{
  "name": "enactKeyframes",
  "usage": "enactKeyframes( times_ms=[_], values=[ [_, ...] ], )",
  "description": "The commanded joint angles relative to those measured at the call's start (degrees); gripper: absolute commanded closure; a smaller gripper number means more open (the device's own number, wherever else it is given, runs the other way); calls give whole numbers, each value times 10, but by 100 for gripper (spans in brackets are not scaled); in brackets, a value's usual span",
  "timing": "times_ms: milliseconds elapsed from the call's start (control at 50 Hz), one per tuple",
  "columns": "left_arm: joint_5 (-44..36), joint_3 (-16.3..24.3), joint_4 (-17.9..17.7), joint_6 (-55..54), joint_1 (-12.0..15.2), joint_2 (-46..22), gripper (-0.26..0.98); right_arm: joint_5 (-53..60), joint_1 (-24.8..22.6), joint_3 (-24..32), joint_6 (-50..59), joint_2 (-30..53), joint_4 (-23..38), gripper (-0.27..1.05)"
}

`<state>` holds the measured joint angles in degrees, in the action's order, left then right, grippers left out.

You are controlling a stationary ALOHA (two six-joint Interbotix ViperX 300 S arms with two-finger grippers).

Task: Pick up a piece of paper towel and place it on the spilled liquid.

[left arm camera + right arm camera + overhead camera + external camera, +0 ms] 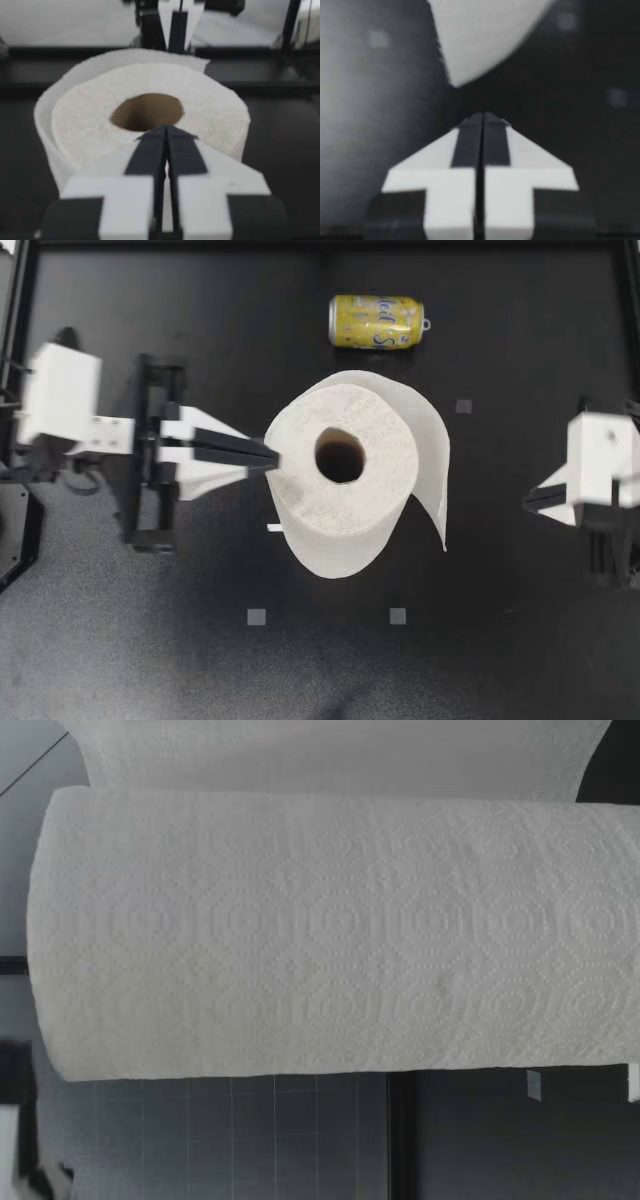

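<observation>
A white paper towel roll (300, 500) stands upright in the middle of the black table, with a loose sheet (432, 465) curling off its right side. My left gripper (272, 452) is shut, its tips resting at the roll's upper left rim. In the left wrist view those shut tips (165, 130) lie over the roll's top (210, 107), just short of the core hole. My right gripper (528, 502) is shut and empty, well to the right of the sheet. The sheet's corner (480, 40) hangs ahead of its tips (482, 119). The roll (330, 935) fills the low view.
A yellow drink can (376, 321) lies on its side behind the roll. Small grey squares (256, 616) mark the table (120, 640). Across the roll, the left wrist view shows my right arm (172, 22). No liquid shows in any view.
</observation>
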<state>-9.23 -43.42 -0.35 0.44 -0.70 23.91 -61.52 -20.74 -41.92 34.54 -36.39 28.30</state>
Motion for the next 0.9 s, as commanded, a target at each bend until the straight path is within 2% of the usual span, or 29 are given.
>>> enactKeyframes(
  times_ms=[0,60,140,200,460,560,660,780,880],
  values=[
    [12,33,0,2,-2,-7,64,-110,-102,33,96,18,111,76],
    [18,41,-1,3,-2,-14,64,-193,-181,44,170,39,176,76],
    [18,46,0,3,-1,-19,64,-276,-258,58,248,80,245,76],
    [19,44,0,3,0,-21,64,-309,-284,66,299,121,283,76],
    [21,36,-1,-2,12,-29,64,-360,-290,124,461,301,389,75],
    [21,31,-4,-4,14,-32,64,-382,-290,146,517,343,432,73],
    [20,23,-13,-4,15,-32,64,-382,-290,156,566,366,443,68],
    [21,18,-18,-5,15,-32,64,-382,-290,157,636,388,446,50],
    [21,16,-21,-5,15,-33,64,-382,-287,152,703,398,445,22]
  ],
)
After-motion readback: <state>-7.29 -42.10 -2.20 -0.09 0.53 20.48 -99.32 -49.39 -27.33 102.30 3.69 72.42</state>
